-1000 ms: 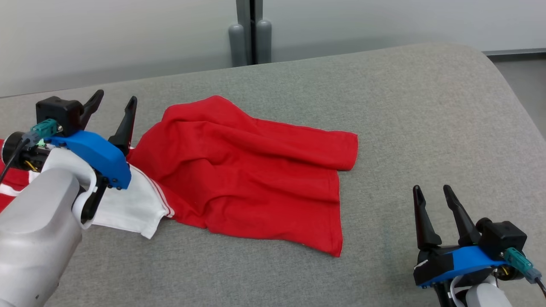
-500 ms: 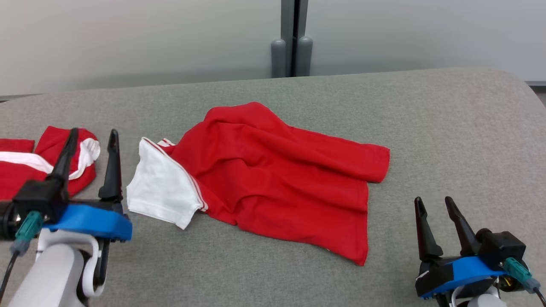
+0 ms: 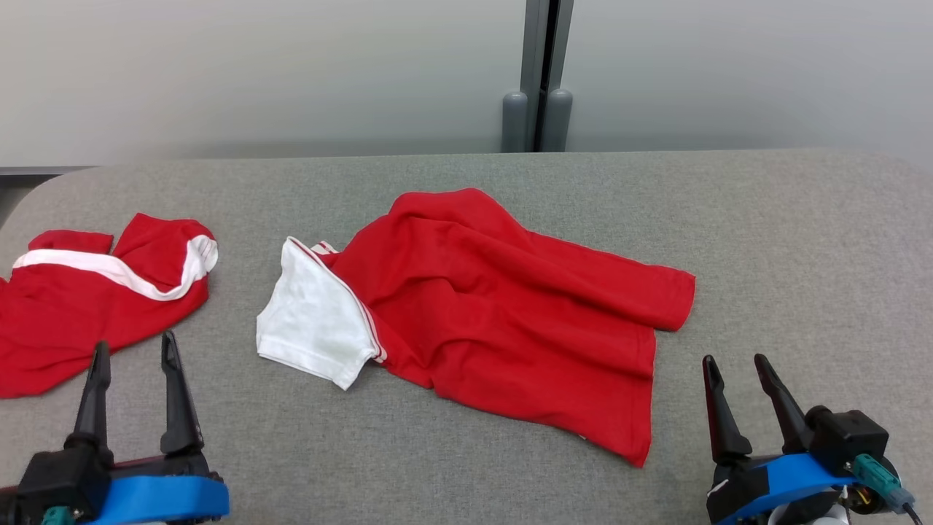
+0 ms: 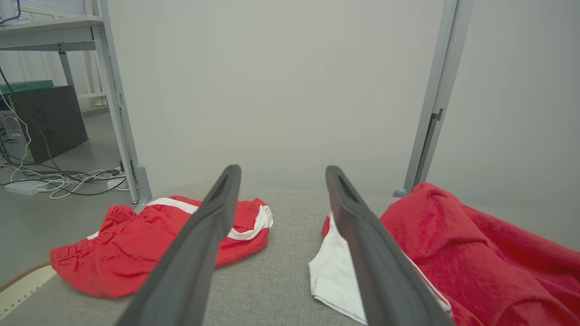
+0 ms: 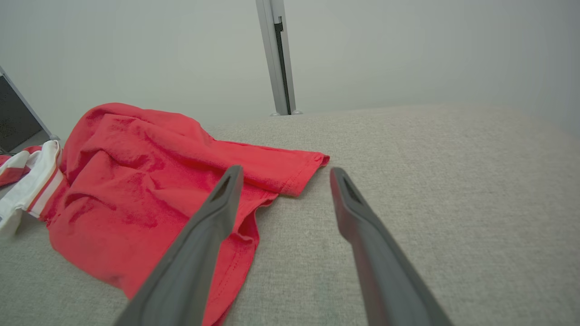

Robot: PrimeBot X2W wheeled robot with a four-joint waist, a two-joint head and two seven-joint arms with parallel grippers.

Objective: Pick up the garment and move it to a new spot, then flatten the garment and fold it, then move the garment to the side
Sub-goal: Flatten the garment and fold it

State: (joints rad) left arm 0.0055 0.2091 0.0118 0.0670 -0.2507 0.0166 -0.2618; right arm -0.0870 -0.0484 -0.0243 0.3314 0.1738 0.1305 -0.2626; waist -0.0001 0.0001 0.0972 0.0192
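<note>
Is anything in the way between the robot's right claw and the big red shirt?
No, nothing visible is. Just bare grey surface lies between the open right gripper and the nearest hem of the red shirt.

Right side: bare grey padded surface [image 3: 802,240] beyond the red shirt [image 3: 510,306]; the right gripper [image 3: 734,359] stands there with fingers spread, clear of the hem.
Middle gap: bare strip between the shirt's white sleeve [image 3: 310,328] and the red shorts [image 3: 80,306]; the spread left gripper [image 3: 135,343] stands at its near end.
Front: bare band along the near edge.
Back: wall and grey post [image 3: 539,80] behind the far edge.
</note>
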